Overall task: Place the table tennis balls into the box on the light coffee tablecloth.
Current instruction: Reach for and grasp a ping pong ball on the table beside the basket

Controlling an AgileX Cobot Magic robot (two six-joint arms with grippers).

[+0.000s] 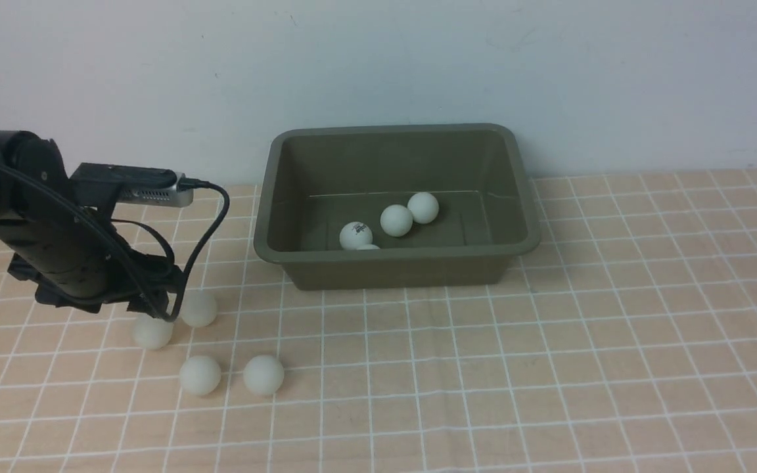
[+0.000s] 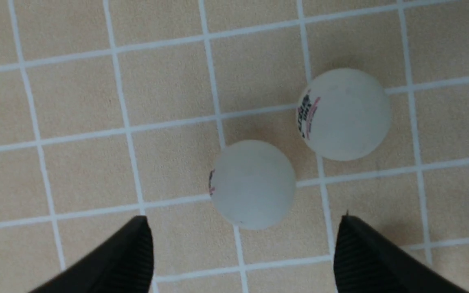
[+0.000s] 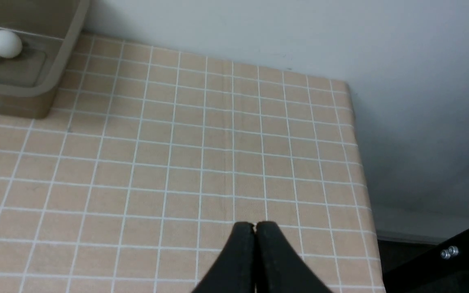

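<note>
Picking up the next ball is the step in hand: the left tool [image 2: 243,219], jaws wide and empty, hovers over one table tennis ball [image 2: 253,185], among four lying on the light coffee tablecloth [image 1: 549,361] front-left of the box [image 1: 391,272]. Next it should drop, straddle that ball and close without nudging its neighbour [image 2: 344,114]. The box opens upward, long axis left-right; round balls have none. The right tool [image 3: 255,224] is closed, empty.

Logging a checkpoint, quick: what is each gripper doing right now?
Left gripper: open, empty, over a table tennis ball.
Right gripper: shut, empty.
</note>
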